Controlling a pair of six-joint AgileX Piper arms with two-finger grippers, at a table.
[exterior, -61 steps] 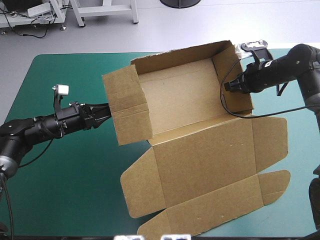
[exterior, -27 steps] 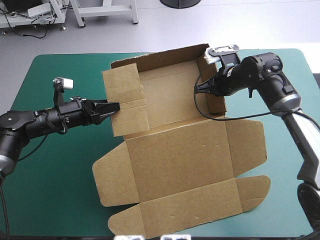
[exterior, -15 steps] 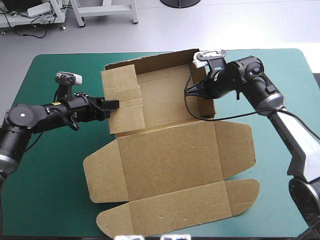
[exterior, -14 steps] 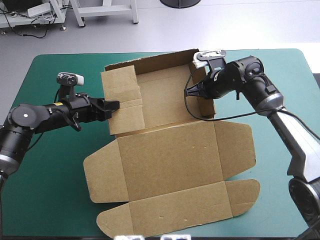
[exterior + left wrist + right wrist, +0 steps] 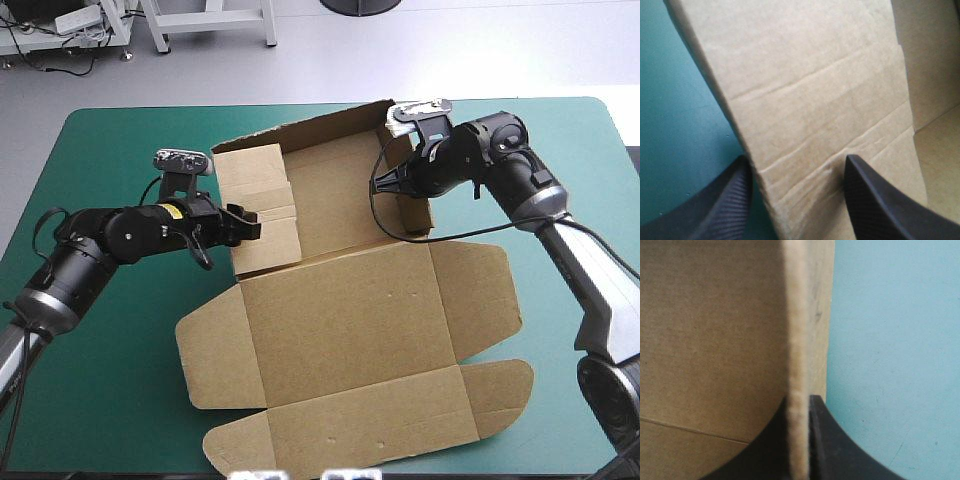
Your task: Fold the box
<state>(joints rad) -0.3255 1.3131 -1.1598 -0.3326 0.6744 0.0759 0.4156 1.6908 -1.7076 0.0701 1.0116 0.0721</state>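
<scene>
Fingers (image 5: 727, 202) of the left gripper (image 5: 796, 159) stand apart, a raised end wall of the box (image 5: 330, 200) between them. Right gripper (image 5: 800, 399) fingers are pinched on the opposite upright wall, its edge between them. Beside both grips the lid (image 5: 350, 310) lies flat on the teal-green cover (image 5: 100, 350).

- Smooth pale grey floor (image 5: 330, 60) beyond the table's far edge
- White metal frame legs (image 5: 268, 28) standing on that floor, far left
- Teal-green table cover (image 5: 90, 400), brighter on the right
</scene>
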